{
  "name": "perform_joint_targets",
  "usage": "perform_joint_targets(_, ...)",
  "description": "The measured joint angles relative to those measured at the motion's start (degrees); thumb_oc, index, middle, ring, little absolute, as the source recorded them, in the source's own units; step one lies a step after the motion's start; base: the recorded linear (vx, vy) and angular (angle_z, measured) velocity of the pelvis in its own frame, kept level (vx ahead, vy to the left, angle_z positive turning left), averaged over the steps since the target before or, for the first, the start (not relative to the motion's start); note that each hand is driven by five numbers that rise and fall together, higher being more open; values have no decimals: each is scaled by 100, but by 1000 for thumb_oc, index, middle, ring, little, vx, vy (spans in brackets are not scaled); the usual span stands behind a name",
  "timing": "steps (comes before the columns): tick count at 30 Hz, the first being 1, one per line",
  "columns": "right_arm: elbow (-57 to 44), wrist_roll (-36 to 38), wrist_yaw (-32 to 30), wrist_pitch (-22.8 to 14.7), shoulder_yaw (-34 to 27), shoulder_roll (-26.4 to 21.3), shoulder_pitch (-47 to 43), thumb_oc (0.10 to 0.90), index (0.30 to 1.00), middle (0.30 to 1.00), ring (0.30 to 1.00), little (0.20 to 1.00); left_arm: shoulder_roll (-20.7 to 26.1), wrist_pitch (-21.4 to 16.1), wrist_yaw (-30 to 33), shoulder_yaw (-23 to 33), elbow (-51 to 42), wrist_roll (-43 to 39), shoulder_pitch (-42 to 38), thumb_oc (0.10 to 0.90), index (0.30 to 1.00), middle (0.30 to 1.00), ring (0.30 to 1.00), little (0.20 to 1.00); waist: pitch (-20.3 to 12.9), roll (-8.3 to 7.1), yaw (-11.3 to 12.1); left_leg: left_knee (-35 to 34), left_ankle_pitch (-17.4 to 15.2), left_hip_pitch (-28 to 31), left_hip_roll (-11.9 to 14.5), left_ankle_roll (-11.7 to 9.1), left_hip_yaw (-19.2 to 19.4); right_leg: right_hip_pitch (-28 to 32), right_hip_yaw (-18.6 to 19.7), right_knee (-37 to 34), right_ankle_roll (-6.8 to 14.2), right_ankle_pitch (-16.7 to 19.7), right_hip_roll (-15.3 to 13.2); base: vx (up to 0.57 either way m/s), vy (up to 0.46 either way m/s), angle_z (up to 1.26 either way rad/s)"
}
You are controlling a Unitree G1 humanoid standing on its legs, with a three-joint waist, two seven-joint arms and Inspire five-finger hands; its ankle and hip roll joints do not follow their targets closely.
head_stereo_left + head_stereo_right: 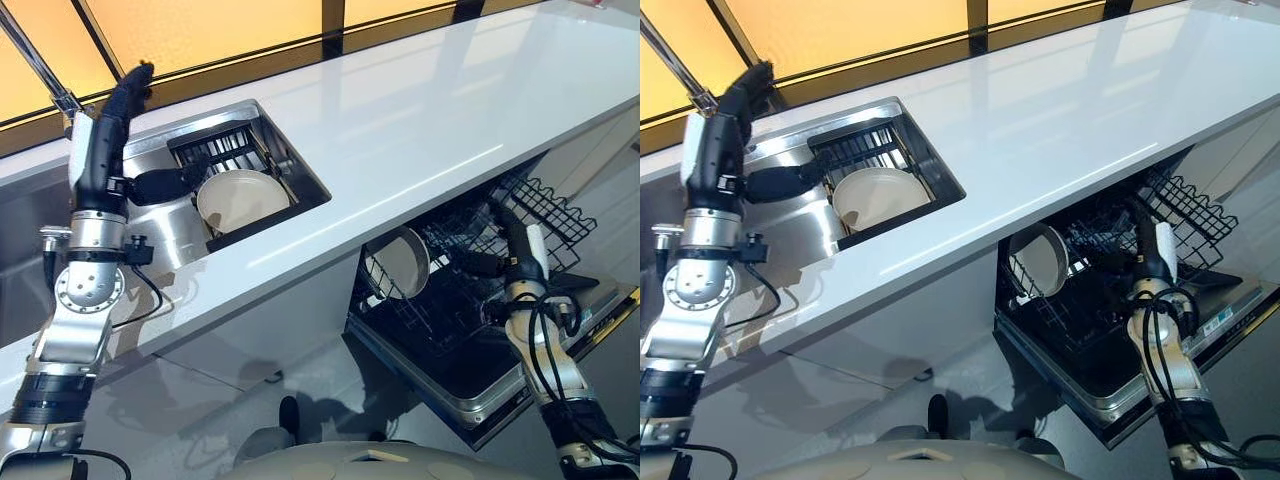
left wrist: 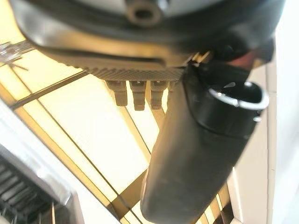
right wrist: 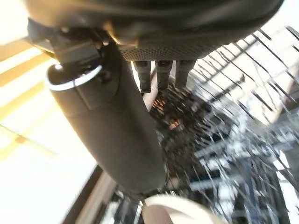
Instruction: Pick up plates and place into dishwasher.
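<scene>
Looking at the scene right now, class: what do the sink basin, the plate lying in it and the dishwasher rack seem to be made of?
Shiny silver sink basin: probably stainless steel, brushed and reflective. Round cream plate in it: likely glazed ceramic, though plastic is possible; smooth with a soft sheen. Dark dishwasher rack: thin crossing wires, apparently coated metal.

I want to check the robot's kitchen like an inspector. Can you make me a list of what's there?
Surface: white counter with a steel sink set in it.
Job's things: one cream plate lies in the sink by a black rack; another plate stands on edge in the open dishwasher, in its wire rack.
Clutter: nothing seen.
Hands: left hand raised above the sink, fingers straight, holding nothing; right hand at the dishwasher rack, fingers straight, holding nothing.
Cables: nothing seen apart from the robot's own.
Surroundings: orange-lit window panels behind the counter.
</scene>
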Motion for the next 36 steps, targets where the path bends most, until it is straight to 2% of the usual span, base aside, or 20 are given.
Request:
perform_joint_targets(3,-295,0,-39,-118,-126,-217,44,800,900,900,900,900,641,178,-4,35,-2,-1,-24,800,900,900,900,900,4,7,-58,0,-11,8,1,-1,34,-5,26,-1,2,-1,-1,7,10,-5)
perform_joint_targets(6,-760,1,-92,-152,-313,-391,125,800,900,900,900,900,1001,474,-31,138,8,-7,-81,800,900,900,900,900,37,61,-107,-5,-22,18,-3,2,59,-8,61,0,5,0,-1,18,20,-5)
perform_joint_targets(9,-1133,3,-410,-315,-470,-559,124,800,900,900,900,900,1354,661,-81,137,207,-5,-251,800,900,900,900,900,66,110,-191,-4,-23,20,-2,1,72,-13,72,0,5,1,-1,46,67,-2)
perform_joint_targets(12,-1489,118,-385,-352,-549,-793,118,800,900,900,900,900,1598,1040,-268,82,744,-71,-643,800,900,900,900,900,97,168,-283,6,-27,30,-1,0,120,-21,99,2,5,1,0,39,78,-4)
perform_joint_targets(16,-1669,123,-24,-347,-551,-992,120,800,900,900,900,900,1639,1463,-615,-98,1532,-358,-1011,800,900,900,900,900,127,232,-472,6,-33,7,-3,3,148,-57,121,2,6,2,0,68,114,-3)
perform_joint_targets(18,-1656,129,273,-333,-548,-1135,132,800,900,900,900,900,1643,1510,-812,-232,1726,-452,-1043,800,900,900,900,900,126,238,-537,5,-41,-31,4,1,179,-110,151,2,7,7,-1,62,122,-7)
perform_joint_targets(20,-1625,172,543,-318,-546,-1479,156,800,900,900,900,900,1699,1616,-1028,-537,1949,-452,-1167,800,900,900,900,900,136,257,-556,12,-48,-70,-2,8,191,-162,183,3,12,9,-7,-4,73,-7)
perform_joint_targets(23,-1613,229,664,-275,-550,-1778,157,800,900,900,900,900,1722,1734,-1277,-802,2202,-457,-1293,800,900,900,900,900,147,251,-611,18,-48,-122,-3,10,223,-228,223,4,18,18,-4,-41,52,-8)
perform_joint_targets(27,-1613,286,671,-224,-567,-1945,148,800,900,900,900,900,1753,1757,-1375,-1065,2427,-459,-1587,800,900,900,900,900,158,239,-646,19,-48,-265,4,7,244,-396,254,4,12,29,12,-45,33,-5)
perform_joint_targets(32,-1612,284,647,-193,-563,-2005,88,800,900,900,900,900,1771,1826,-1404,-1249,2485,-454,-1983,800,900,900,900,900,494,142,-673,20,-46,-306,-1,7,274,-454,277,5,18,49,17,-82,16,-4)
perform_joint_targets(36,-1615,286,588,-91,-550,-2005,74,800,900,900,900,900,1896,1974,-1413,-1426,2515,-451,-2194,800,900,900,900,900,627,-16,-675,22,-46,-419,-6,7,317,-579,298,6,17,53,13,-41,-2,-5)
